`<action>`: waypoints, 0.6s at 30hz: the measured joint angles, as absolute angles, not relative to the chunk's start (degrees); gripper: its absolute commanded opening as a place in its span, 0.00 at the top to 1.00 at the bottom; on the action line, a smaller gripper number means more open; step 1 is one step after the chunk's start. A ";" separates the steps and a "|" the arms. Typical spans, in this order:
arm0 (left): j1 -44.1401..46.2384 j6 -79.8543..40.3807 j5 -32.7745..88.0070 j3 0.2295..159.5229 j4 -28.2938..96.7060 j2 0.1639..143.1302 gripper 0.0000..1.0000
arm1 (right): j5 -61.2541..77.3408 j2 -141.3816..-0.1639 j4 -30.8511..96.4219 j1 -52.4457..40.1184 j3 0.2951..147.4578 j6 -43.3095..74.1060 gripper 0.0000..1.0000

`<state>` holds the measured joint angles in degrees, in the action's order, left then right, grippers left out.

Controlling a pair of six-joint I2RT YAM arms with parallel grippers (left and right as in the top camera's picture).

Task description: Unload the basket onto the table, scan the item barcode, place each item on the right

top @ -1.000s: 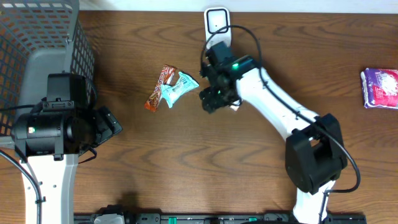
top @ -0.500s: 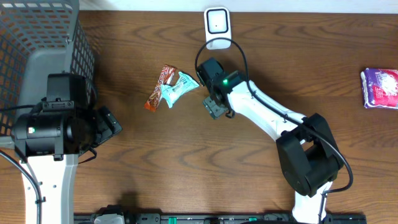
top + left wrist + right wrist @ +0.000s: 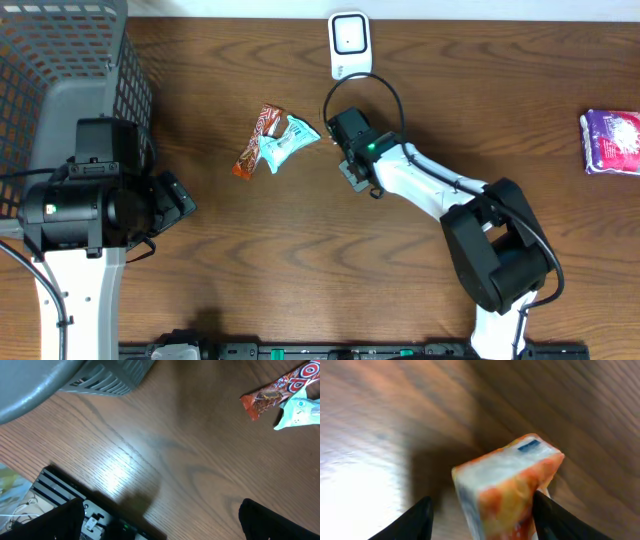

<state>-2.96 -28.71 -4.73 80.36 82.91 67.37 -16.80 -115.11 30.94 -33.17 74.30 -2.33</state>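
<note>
The item is a small orange and white box (image 3: 505, 480) with a dark blue mark on its top face. It sits between the fingers of my right gripper (image 3: 482, 520), low over the wood. The right finger (image 3: 560, 520) is against the box, while a gap shows between the box and the left finger (image 3: 412, 522). From overhead, the right gripper (image 3: 351, 168) is below the white scanner (image 3: 349, 40) at the table's back edge. My left gripper (image 3: 162, 530) is wide open with nothing in it, over bare wood near the front edge.
A red candy bar (image 3: 256, 142) and a light blue packet (image 3: 287, 143) lie together left of the right gripper. A grey mesh basket (image 3: 60, 60) fills the far left. A purple pouch (image 3: 612, 141) lies at the right edge. A black rail (image 3: 75, 500) runs along the front.
My right arm has drawn back from the scanner and come down toward the table. Its fingers have narrowed around the box. The left arm has not moved.
</note>
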 measured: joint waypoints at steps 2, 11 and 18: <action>-2.96 -28.71 -4.73 80.36 82.91 67.37 0.02 | -16.99 -115.09 28.86 -31.94 73.21 -2.31 0.47; -2.96 -28.71 -4.71 80.36 82.91 67.37 0.02 | -18.26 -114.89 25.82 -30.50 72.20 -1.58 0.88; -2.96 -28.71 -4.73 80.36 82.91 67.37 0.02 | -16.80 -114.61 27.94 -30.04 73.30 3.05 0.99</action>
<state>-2.96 -28.71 -4.73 80.36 82.91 67.37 -16.80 -114.61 27.94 -30.04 73.30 3.05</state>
